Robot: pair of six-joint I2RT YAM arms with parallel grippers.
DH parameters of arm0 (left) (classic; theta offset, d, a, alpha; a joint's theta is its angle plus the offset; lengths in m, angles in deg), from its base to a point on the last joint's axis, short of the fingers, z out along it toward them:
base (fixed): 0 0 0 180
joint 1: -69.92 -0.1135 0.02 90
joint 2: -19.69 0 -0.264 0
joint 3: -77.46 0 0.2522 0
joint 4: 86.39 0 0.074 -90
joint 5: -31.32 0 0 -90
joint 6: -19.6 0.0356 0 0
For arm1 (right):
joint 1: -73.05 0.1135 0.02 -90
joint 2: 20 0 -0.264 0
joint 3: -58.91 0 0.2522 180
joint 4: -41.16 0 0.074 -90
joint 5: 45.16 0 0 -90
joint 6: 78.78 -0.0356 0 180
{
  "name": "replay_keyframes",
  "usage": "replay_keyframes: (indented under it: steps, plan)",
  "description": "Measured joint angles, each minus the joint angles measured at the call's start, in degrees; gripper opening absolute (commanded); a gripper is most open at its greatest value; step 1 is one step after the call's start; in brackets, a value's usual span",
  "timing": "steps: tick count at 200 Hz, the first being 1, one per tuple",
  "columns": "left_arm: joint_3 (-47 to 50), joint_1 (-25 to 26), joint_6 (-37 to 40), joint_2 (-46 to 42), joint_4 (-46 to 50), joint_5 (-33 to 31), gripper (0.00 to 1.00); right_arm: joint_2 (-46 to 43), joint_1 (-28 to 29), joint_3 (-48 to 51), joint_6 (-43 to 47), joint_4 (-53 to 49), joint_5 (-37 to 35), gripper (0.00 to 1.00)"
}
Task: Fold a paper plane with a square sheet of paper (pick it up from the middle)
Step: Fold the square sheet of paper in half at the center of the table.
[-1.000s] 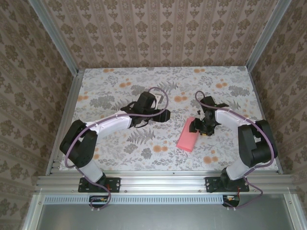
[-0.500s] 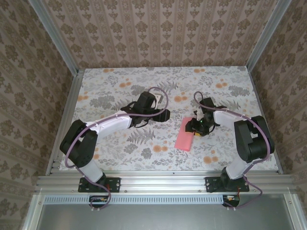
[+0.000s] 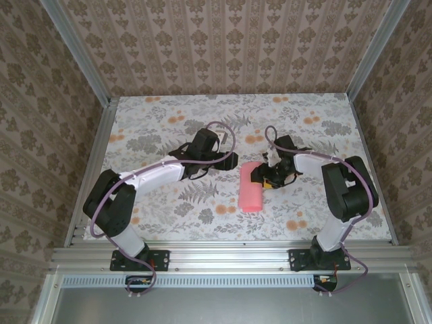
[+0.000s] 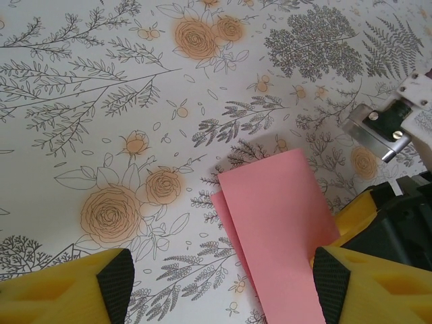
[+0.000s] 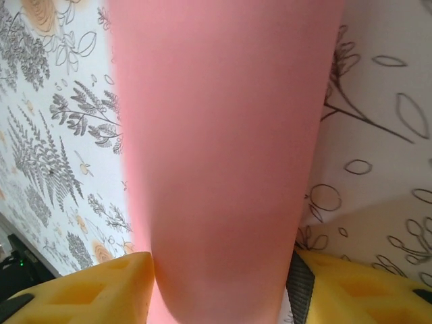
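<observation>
The square sheet of paper (image 3: 251,187) is salmon pink and doubled over into a long strip, lying near the table's middle. My right gripper (image 3: 262,178) is part open around its far end. In the right wrist view the sheet (image 5: 216,135) bows in a curve between the yellow fingers (image 5: 128,283) of that gripper (image 5: 216,290). My left gripper (image 3: 231,162) hovers just left of the strip, open. In the left wrist view the two pink layers (image 4: 277,223) reach between the open jaws of the left gripper (image 4: 223,287), close to its right finger (image 4: 331,283). A paper plane is out of view.
The flower-printed table (image 3: 169,121) is walled by patterned panels on three sides, with a metal rail (image 3: 229,255) along the near edge. The right gripper's body (image 4: 405,223) sits close against the left gripper's right finger.
My right gripper has carried the pink sheet to the left, toward the left gripper, and the strip now points more straight toward the near edge. The left arm has barely moved.
</observation>
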Motion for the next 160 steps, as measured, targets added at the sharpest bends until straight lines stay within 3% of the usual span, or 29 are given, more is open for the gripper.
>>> replay_keyframes:
  steps: [49,87,115,160]
  plan:
    - [0.0,-0.2,-0.3,0.0,0.0,0.3,0.69,0.0,0.2,-2.8,3.6,-6.8,-4.0,0.62]
    - [0.0,-0.2,-2.1,0.0,1.3,1.0,0.58,-0.4,1.5,-4.2,5.7,-11.4,-7.3,0.61]
    - [0.0,0.0,-4.4,0.0,3.7,1.1,0.49,-0.5,2.2,-4.5,6.3,-12.2,-8.3,0.59]
    - [0.0,1.3,-8.2,0.0,5.9,1.1,0.46,-0.5,2.4,-4.5,2.5,-10.7,-9.2,0.59]
